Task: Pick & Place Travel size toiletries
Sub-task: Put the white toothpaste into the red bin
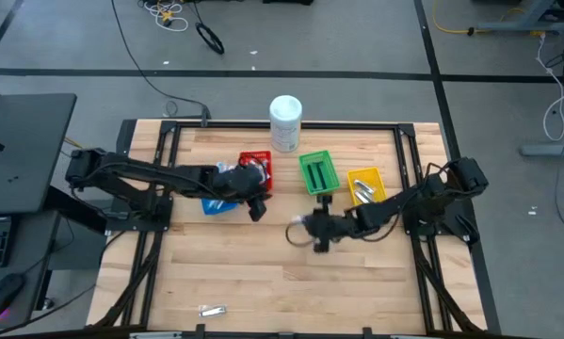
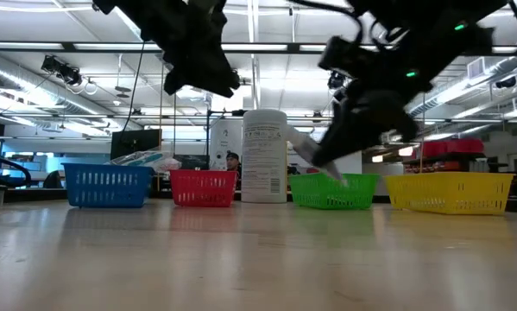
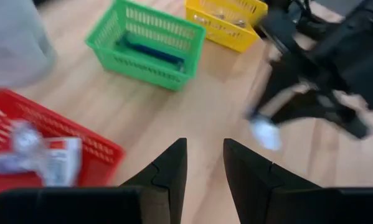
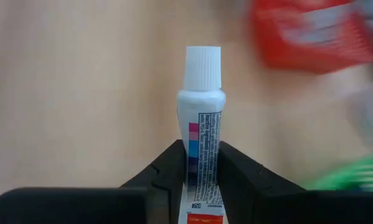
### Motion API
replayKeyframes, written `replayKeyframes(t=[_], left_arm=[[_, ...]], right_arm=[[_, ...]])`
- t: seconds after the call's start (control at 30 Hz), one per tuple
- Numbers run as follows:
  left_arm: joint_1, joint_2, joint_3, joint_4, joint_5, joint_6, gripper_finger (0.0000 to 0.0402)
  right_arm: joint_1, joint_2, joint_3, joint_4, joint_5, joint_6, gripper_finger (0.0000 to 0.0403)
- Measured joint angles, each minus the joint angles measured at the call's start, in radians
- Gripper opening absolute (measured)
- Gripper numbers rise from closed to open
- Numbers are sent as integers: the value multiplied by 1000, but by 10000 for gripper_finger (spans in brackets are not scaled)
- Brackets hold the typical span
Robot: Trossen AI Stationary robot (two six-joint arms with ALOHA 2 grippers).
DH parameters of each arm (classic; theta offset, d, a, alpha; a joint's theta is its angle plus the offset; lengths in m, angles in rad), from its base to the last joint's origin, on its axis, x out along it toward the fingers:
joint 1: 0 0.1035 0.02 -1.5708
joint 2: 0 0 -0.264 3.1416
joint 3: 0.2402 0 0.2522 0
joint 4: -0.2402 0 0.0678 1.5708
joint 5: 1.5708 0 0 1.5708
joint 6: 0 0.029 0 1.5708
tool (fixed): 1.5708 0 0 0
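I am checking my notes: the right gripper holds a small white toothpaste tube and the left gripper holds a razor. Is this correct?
Not quite. In the left wrist view the left gripper holds nothing; its fingers stand apart over bare table. The right gripper does hold the toothpaste tube.

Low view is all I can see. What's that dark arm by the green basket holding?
Observer: The right jaws are shut on a white-capped tube.
Operator: Is the other arm holding something?
Observer: No. The left jaws are open with nothing between them, beside the red basket.
Operator: What's inside the green basket?
Observer: The green basket has a long blue thing lying along its bottom.
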Motion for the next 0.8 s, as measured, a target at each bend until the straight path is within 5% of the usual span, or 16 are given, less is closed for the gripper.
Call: replayKeyframes(t=[0.13,0.33,0.8], left_arm=[[-24,71,0,29,-10,-74,111],[-22,179,0,138,-50,-74,112],[19,202,0,267,-43,-52,187]], right_arm=[[-87,-1,0,106,83,-67,92],[-173,-2,1,220,-31,-227,92],[-245,-2,1,189,-54,-232,92]])
